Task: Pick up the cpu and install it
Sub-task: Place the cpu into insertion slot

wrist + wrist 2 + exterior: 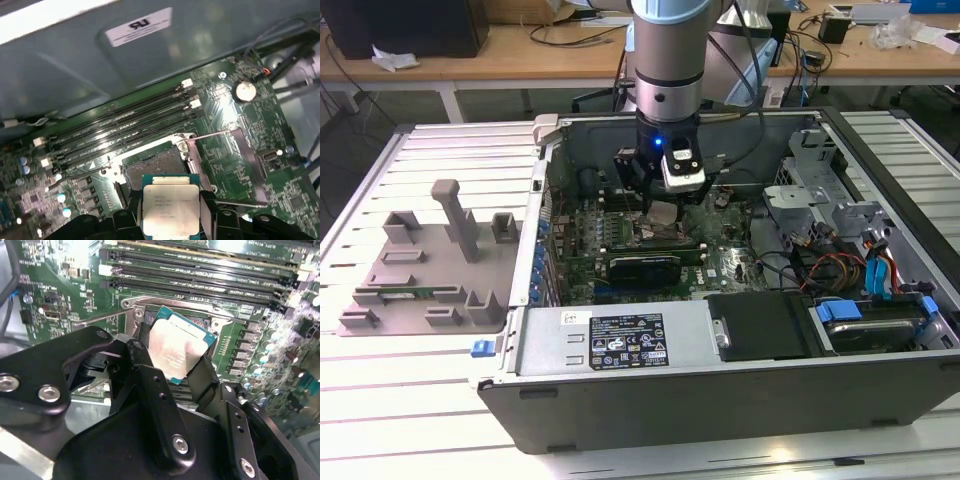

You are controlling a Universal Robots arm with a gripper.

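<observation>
**A:** Exterior view?

**B:** Centre frame, the black 2-finger gripper (665, 203) hangs inside the open grey metal computer case (720, 405). A small flat square silver-grey metal cpu (663, 212) is, as far as I can make out, between its tips. A grey plastic slotted fixture tray (420, 270) lies at the exterior view's left.

**A:** Second wrist view?

**B:** The fingers (145, 347) clamp the cpu (176, 347) by 2 opposite edges, over the dark square metal socket frame (170, 302).

**A:** First wrist view?

**B:** The gripped cpu (171, 210) overlaps the socket frame (150, 172) on the green motherboard (225, 150).
</observation>
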